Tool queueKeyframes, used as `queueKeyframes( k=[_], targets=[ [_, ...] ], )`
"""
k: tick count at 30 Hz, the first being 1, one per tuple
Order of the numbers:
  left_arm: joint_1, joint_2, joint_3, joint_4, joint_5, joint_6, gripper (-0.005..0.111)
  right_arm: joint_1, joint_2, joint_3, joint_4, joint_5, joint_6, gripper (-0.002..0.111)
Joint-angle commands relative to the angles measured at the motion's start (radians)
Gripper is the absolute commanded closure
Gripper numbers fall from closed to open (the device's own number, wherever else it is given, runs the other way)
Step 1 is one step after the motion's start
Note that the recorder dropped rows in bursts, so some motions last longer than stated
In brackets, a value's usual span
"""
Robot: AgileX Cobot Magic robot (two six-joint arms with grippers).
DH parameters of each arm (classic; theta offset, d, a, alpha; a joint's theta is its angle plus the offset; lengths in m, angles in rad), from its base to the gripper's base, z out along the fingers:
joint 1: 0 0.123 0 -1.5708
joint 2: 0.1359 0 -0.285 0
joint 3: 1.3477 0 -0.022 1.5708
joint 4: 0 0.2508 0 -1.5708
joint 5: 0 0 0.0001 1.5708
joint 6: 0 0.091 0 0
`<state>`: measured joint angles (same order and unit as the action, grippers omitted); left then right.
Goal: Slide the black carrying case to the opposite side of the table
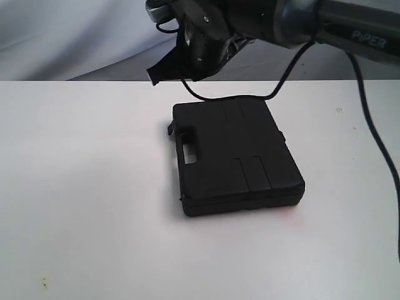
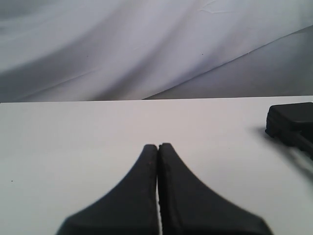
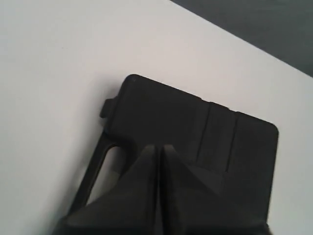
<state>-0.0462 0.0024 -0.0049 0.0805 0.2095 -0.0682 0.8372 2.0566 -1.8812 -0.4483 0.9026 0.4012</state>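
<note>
A: Where's the black case (image 1: 234,156)?
B: Flat on the white table (image 1: 81,187), roughly mid-table, with its handle (image 1: 187,150) toward the exterior view's left.
A: And the right gripper (image 3: 160,147)?
B: Pinched closed and empty, raised over the handle end.
A: And the left gripper (image 2: 158,146)?
B: Clamped closed, nothing in it. The case is well off to one side.

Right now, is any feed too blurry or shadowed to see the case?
Exterior view: even light, black case sharp, soft shadow on the table along its handle side. Left wrist view: left tool soft, only a case corner at the frame edge. Right wrist view: right tool blurred, covering part of the case.
</note>
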Motion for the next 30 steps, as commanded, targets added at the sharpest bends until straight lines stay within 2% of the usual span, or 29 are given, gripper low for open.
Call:
queueKeyframes(
  k=[1, 9, 15, 24, 30],
  targets=[
    [0.001, -0.002, 0.005, 0.003, -0.011, -0.005, 0.107, 0.002, -0.084, 0.110, -0.083, -0.022, -0.014, 0.108],
    [0.001, -0.002, 0.005, 0.003, -0.011, -0.005, 0.107, 0.002, -0.348, 0.415, -0.152, -0.253, 0.053, 0.108],
    [0.001, -0.002, 0.005, 0.003, -0.011, -0.005, 0.107, 0.000, -0.551, 0.646, -0.355, -0.433, 0.186, 0.108],
    [0.001, -0.002, 0.005, 0.003, -0.011, -0.005, 0.107, 0.000, -0.763, 0.910, -0.790, -0.494, 0.578, 0.108],
    [0.001, -0.002, 0.005, 0.003, -0.011, -0.005, 0.107, -0.012, -0.843, 0.983, -0.883, -0.491, 0.645, 0.108]
  ],
)
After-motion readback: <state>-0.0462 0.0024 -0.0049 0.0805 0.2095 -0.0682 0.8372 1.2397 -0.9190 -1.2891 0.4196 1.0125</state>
